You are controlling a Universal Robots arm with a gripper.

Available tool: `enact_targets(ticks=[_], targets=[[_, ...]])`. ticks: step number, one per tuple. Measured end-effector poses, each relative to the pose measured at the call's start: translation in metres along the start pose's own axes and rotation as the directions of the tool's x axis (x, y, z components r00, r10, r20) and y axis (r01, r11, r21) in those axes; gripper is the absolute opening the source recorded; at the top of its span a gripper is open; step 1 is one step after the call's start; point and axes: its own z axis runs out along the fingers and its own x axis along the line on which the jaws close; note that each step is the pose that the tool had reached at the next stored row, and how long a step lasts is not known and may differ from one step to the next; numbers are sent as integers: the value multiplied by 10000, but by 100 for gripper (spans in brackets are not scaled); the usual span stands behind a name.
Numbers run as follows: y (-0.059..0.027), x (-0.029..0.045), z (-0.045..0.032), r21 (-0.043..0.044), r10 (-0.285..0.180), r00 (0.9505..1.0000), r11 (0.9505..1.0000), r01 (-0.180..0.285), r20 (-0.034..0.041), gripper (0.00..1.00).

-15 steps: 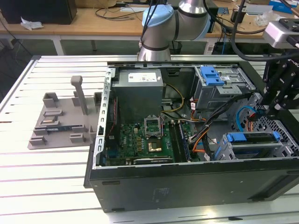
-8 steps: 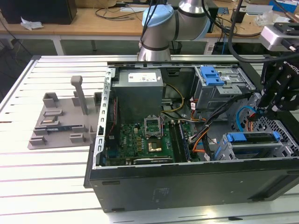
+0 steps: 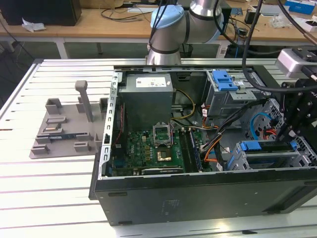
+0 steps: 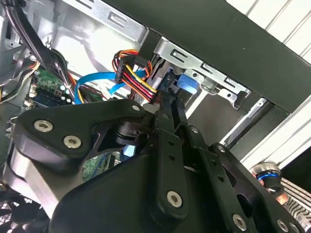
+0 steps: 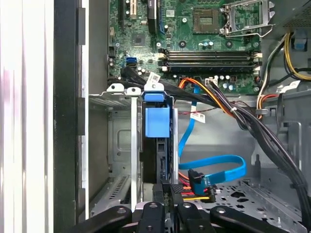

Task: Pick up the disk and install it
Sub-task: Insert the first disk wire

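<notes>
The disk (image 3: pixel 267 147), in its bright blue carrier, sits edge-on in a slot of the metal drive cage (image 3: pixel 247 161) at the case's front corner, on the exterior view's right. In the first wrist view the carrier's blue end (image 5: pixel 157 121) faces the motherboard and the disk's dark body (image 5: pixel 154 160) runs back toward my gripper (image 5: pixel 167 190). The fingers (image 4: pixel 170 126) are pressed together, in line with the slot. Their tips reach the disk's near end; I cannot tell whether they touch it. The blue carrier (image 4: pixel 187 83) lies just beyond the tips.
Black cable bundles (image 5: pixel 243 121), a blue data cable (image 5: pixel 218 162) and coloured power wires (image 4: pixel 138 80) crowd the space beside the cage. A second cage with a blue latch piece (image 3: pixel 224 79), a grey power supply (image 3: pixel 147 99) and the motherboard (image 3: pixel 148 151) fill the case. A grey fixture (image 3: pixel 64 130) stands outside it.
</notes>
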Motion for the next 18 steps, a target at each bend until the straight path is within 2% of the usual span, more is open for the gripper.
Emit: enact_targets(ticks=[13,18], targets=[[26,-6,54,-1,21,10000,10000,-21,-5,17],[25,-5,38,-1,27,10000,10000,-27,8,17]])
